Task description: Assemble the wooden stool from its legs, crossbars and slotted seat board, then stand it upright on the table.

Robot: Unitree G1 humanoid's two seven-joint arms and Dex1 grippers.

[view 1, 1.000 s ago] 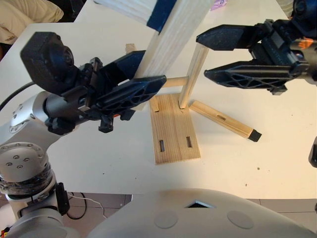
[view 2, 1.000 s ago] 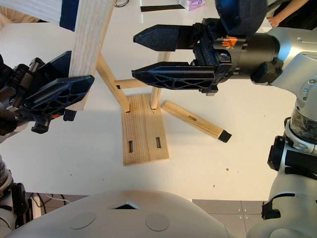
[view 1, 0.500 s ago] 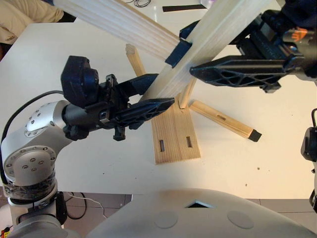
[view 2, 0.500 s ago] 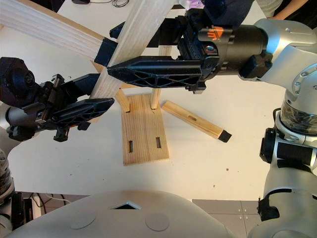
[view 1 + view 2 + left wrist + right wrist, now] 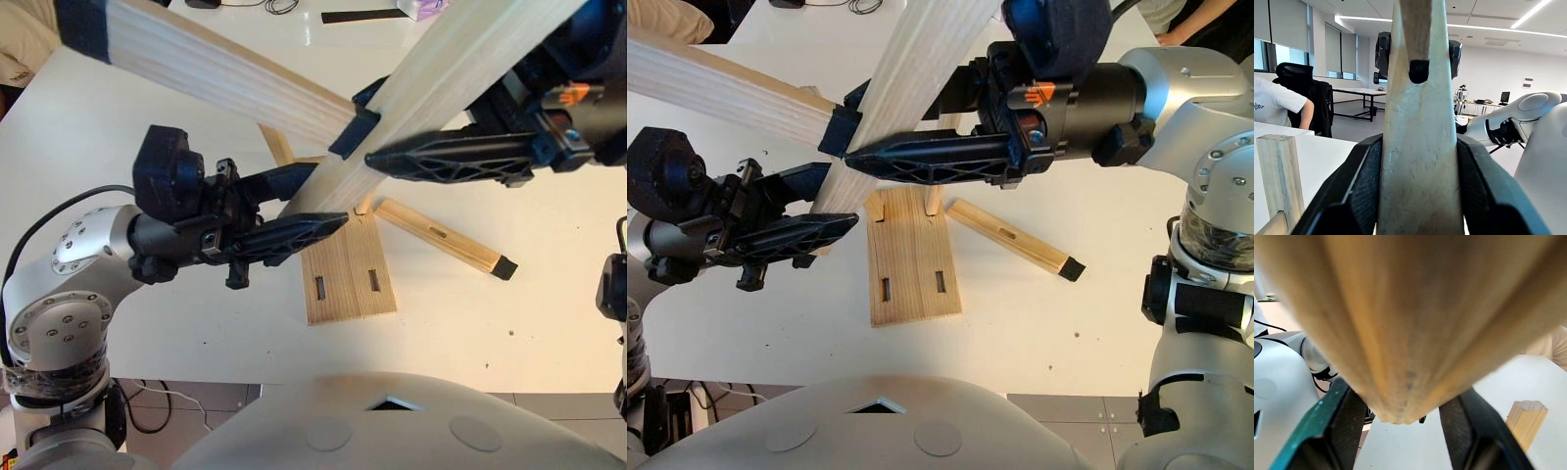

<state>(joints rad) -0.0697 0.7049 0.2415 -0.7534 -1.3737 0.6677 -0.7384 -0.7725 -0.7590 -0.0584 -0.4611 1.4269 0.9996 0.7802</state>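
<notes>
Item: leg frame, likely stiff, light, smooth wood (long, so it levers easily), held above the seat board. Both left gripper and right gripper clamp one leg; a hold near its lower end seems best.

**Arms and end effectors.** The left arm and right arm are built from rounded silver-grey housings separated by dark ribbed bands. A ring of small screws is set into the left elbow cap, and a black cable is looped beside it. Both wrists are cased in black, and the right one is marked with an orange emblem. The left gripper and right gripper are fitted with black fingers, ribbed like trusses.
</notes>
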